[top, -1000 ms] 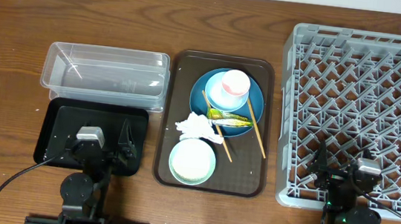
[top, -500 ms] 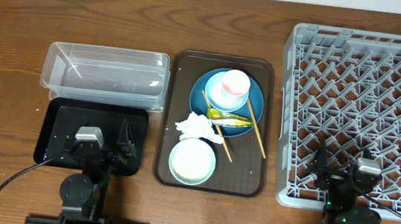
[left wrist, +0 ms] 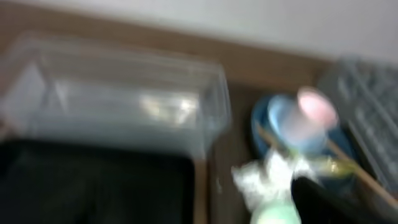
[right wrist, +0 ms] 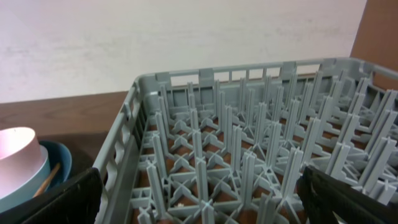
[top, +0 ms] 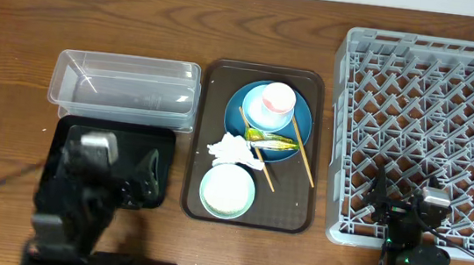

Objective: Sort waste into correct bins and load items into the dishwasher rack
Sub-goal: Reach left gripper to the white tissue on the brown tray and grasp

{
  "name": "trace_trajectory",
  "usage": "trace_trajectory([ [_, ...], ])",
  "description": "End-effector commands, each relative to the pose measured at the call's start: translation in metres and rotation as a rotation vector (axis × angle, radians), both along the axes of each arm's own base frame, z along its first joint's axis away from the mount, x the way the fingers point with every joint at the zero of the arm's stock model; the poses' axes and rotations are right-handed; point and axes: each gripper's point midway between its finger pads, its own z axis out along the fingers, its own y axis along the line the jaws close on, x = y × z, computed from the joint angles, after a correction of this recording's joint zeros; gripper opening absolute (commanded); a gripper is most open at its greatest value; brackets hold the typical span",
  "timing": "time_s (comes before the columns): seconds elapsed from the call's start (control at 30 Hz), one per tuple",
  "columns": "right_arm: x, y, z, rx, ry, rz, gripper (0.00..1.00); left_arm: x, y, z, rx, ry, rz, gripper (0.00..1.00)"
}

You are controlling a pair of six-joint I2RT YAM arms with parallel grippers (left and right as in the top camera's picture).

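Observation:
On the brown tray, a blue plate point(top: 296, 137) holds a light blue bowl point(top: 257, 113) with a pink cup point(top: 278, 97) in it, plus a yellow-green wrapper point(top: 271, 140). Two chopsticks point(top: 302, 155) lie across the plate. A white tissue point(top: 231, 149) lies above the pale green bowl point(top: 227, 190). The clear tub point(top: 125, 90) and black tray point(top: 161, 140) sit at left, the grey rack point(top: 432, 126) at right. My left gripper point(top: 142, 180) is open over the black tray, blurred. My right gripper point(right wrist: 199, 205) is open and empty over the rack's near edge.
The brown serving tray point(top: 292, 211) lies between the bins and the rack. In the blurred left wrist view the clear tub point(left wrist: 118, 99) is ahead, the tissue point(left wrist: 264, 180) and pink cup point(left wrist: 317, 106) to the right. A white wall stands behind the table.
My left arm has started moving and is now blurred over the black tray, its body shifted left and nearer the camera. The right arm and all objects are where they were.

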Motion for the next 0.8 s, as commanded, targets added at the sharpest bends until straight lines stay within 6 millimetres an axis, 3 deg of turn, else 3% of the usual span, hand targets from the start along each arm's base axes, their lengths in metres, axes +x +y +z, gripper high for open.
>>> trace_trajectory([
  [0.0, 0.000, -0.003, 0.000, 0.007, -0.001, -0.017, 0.99, 0.006, -0.018, 0.031, -0.053, 0.159, -0.075, 0.95],
  [0.2, 0.000, -0.003, 0.000, 0.007, -0.001, -0.017, 0.99, 0.019, -0.057, 0.025, -0.081, 0.581, -0.162, 0.95],
  [0.4, 0.000, -0.003, 0.000, 0.007, -0.001, -0.016, 0.99, 0.043, -0.130, -0.020, -0.027, 0.758, -0.305, 0.95],
  [0.57, 0.000, -0.003, -0.001, 0.007, 0.003, -0.016, 0.99, 0.068, -0.164, -0.058, 0.007, 0.803, -0.354, 0.95],
  [0.6, 0.000, -0.003, -0.001, 0.007, 0.003, -0.016, 0.99, 0.075, -0.170, -0.065, -0.003, 0.809, -0.363, 0.90],
  [0.63, 0.000, -0.003, -0.001, 0.007, 0.003, -0.016, 0.99, 0.079, -0.174, -0.071, -0.009, 0.816, -0.369, 0.76],
  [0.67, 0.000, -0.003, -0.001, 0.007, 0.003, -0.016, 0.99, 0.083, -0.176, -0.077, -0.008, 0.821, -0.369, 0.69],
  [0.77, 0.000, -0.003, -0.001, 0.007, 0.003, -0.016, 0.99, 0.093, -0.176, -0.091, 0.011, 0.833, -0.340, 0.59],
])
